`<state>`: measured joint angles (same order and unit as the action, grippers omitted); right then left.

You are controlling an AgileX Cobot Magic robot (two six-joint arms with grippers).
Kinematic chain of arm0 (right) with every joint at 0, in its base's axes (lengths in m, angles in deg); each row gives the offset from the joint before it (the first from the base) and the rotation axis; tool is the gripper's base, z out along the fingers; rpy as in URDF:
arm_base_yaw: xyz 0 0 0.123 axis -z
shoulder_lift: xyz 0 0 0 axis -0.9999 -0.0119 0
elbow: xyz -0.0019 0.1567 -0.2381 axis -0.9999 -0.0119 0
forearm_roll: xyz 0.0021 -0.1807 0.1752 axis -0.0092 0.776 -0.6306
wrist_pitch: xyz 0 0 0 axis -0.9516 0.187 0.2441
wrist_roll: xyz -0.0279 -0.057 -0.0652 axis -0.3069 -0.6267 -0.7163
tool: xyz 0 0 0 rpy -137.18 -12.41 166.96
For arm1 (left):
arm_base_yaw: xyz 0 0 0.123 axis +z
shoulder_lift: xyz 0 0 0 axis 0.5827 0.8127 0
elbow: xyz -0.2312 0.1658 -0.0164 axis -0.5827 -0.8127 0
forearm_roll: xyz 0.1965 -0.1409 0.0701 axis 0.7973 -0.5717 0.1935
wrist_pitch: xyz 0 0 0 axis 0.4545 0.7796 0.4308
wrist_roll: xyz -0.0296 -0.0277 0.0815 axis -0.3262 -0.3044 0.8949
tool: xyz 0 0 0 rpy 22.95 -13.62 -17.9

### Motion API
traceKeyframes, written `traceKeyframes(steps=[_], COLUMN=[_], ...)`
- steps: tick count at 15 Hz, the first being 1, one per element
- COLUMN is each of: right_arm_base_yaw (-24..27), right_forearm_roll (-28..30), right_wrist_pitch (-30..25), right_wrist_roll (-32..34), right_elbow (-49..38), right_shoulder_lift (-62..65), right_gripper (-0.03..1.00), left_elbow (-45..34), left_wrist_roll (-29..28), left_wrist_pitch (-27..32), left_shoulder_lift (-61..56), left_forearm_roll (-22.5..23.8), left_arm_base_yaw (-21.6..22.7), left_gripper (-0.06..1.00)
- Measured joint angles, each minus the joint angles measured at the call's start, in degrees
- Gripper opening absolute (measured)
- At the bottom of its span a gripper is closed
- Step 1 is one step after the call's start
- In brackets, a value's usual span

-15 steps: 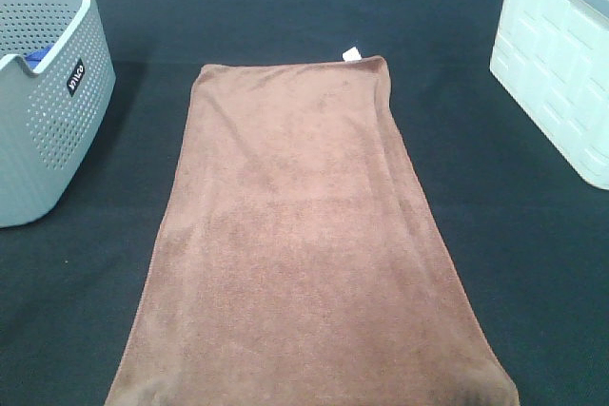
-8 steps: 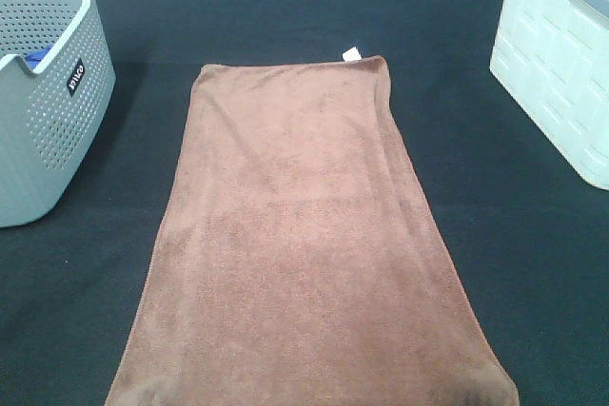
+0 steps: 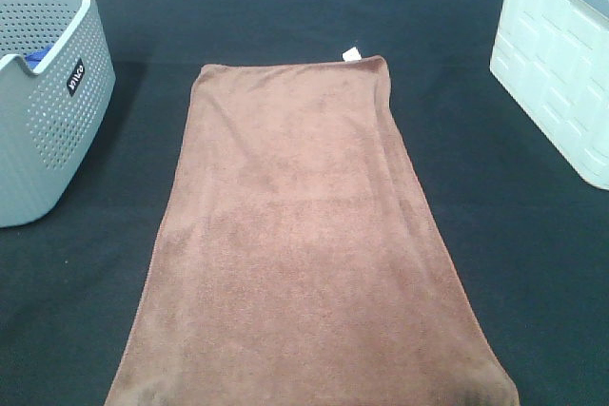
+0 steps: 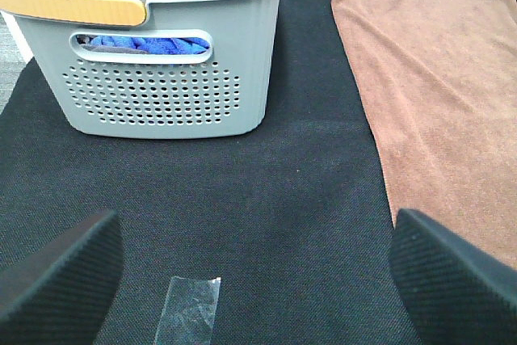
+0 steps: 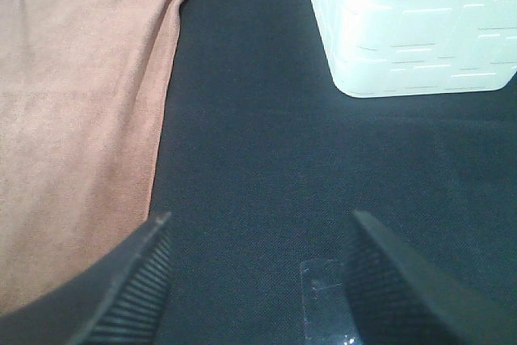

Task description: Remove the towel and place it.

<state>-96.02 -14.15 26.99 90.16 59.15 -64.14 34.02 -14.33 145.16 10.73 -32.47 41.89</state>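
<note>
I find the towel [image 3: 304, 235] spread flat on the mat [image 3: 533, 263], right of the grey basket [image 3: 48, 121] and apart from it, white bin [image 3: 561, 73] farther right. Both claws, left [image 4: 254, 280] and right [image 5: 258, 280], stand open, empty. Placement looks done; I judge only withdrawal remains.

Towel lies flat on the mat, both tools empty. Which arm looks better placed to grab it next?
Probably right, narrowly. The right tool is open with one finger already over the edge of the reddish-brown plush towel. The open left tool faces bare black mat, the towel's edge beside one finger.
</note>
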Motion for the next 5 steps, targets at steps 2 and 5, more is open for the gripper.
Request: traceKeyframes(steps=[2,5], right_arm_base_yaw=[0.0,0.0], right_forearm_roll=[0.0,0.0], right_wrist_pitch=[0.0,0.0], right_wrist_roll=[0.0,0.0], right_elbow=[0.0,0.0], right_shoulder_lift=[0.0,0.0], right_gripper=[0.60,0.60], left_elbow=[0.0,0.0], left_wrist_roll=[-0.1,-0.1], left_wrist_pitch=[0.0,0.0], left_shoulder_lift=[0.0,0.0], left_forearm_roll=[0.0,0.0], left_arm_base_yaw=[0.0,0.0], left_gripper=[0.84,0.84])
